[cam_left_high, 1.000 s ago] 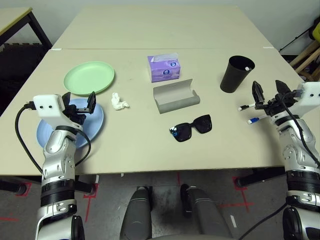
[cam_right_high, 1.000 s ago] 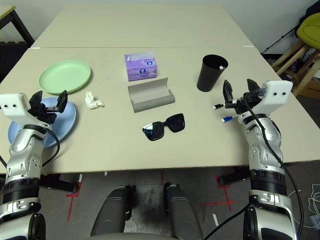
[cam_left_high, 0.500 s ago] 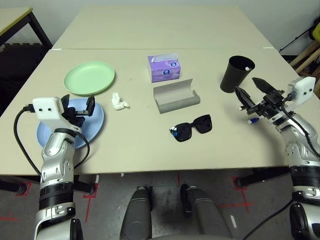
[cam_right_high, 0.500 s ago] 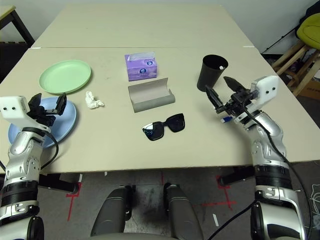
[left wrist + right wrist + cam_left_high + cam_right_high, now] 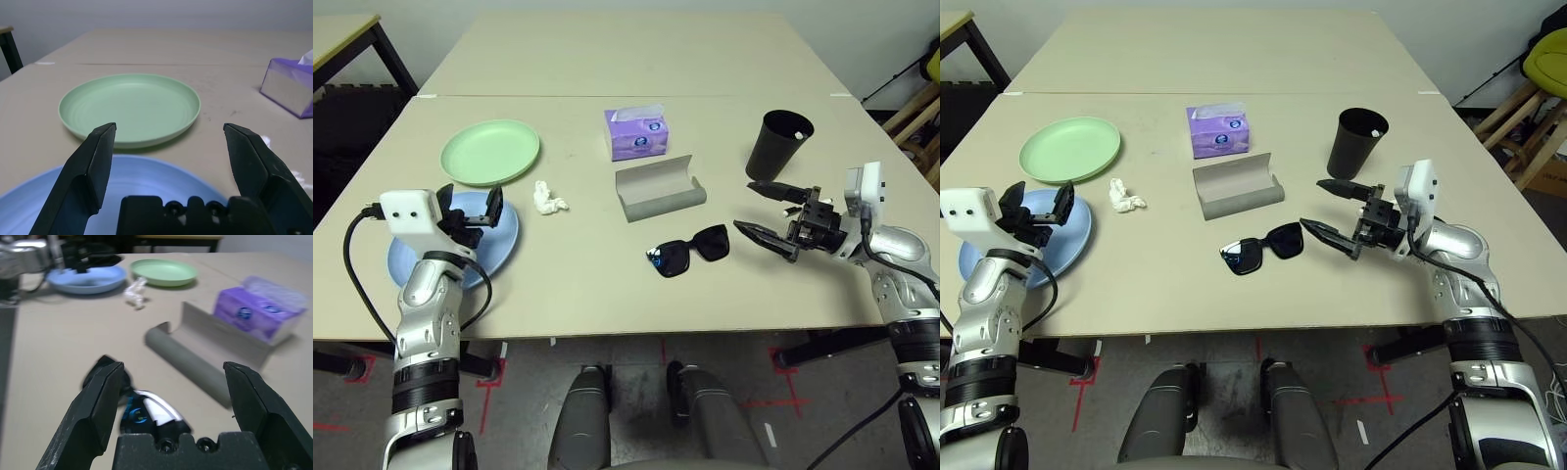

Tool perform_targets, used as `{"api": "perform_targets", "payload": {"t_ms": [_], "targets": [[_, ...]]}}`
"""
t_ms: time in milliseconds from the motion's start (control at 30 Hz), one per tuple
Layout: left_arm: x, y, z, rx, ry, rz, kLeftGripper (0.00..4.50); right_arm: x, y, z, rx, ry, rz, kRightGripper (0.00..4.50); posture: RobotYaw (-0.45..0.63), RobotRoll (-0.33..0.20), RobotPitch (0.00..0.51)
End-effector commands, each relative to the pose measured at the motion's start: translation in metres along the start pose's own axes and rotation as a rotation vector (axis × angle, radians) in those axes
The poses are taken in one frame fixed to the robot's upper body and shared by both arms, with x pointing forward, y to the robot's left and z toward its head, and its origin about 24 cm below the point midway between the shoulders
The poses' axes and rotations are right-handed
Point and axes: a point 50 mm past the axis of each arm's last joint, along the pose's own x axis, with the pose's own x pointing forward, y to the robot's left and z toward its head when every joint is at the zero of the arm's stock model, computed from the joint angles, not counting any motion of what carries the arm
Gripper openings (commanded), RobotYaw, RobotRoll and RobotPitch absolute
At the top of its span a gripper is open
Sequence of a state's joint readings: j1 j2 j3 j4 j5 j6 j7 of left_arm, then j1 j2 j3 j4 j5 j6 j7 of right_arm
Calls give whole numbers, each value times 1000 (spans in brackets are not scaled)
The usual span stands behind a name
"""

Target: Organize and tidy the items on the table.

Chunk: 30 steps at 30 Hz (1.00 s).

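The right gripper has just swung round to face the black sunglasses, which lie on the surface near the open grey case. Both jaws are wide open and empty. It looks ready to grab them.

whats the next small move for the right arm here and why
Probably ease the right gripper forward toward the black sunglasses and lower it around them. Its fingers stand open and level, aimed at the sunglasses, which lie loose on the table just ahead of the tips, beside the open grey glasses case. Nothing is held, so a grasp looks like the likely step.
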State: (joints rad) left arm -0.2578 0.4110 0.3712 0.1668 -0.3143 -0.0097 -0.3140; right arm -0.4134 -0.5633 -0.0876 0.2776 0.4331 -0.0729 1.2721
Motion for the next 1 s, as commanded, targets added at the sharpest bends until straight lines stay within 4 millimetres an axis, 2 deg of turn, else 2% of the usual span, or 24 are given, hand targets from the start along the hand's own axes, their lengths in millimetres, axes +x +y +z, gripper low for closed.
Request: {"api": "perform_targets", "payload": {"t_ms": [33,267,400,733,1000], "targets": [[-1,-7,-3,-4,24,-27,4500,0,2,5,-33,2,68,4474,145,0,137],[0,-10,2,-4,22,-37,4500,3,2,8,-79,-27,104,4474,152,0,137],[2,-6,5,3,64,-102,4500,3,3,7,-70,-14,128,4474,164,0,139],[-1,36,19,46,213,-140,4500,11,4,7,-82,-58,96,4474,171,0,142],[-2,66,32,-11,335,-29,4500,15,7,9,-91,-76,99,4474,170,0,141]]}}
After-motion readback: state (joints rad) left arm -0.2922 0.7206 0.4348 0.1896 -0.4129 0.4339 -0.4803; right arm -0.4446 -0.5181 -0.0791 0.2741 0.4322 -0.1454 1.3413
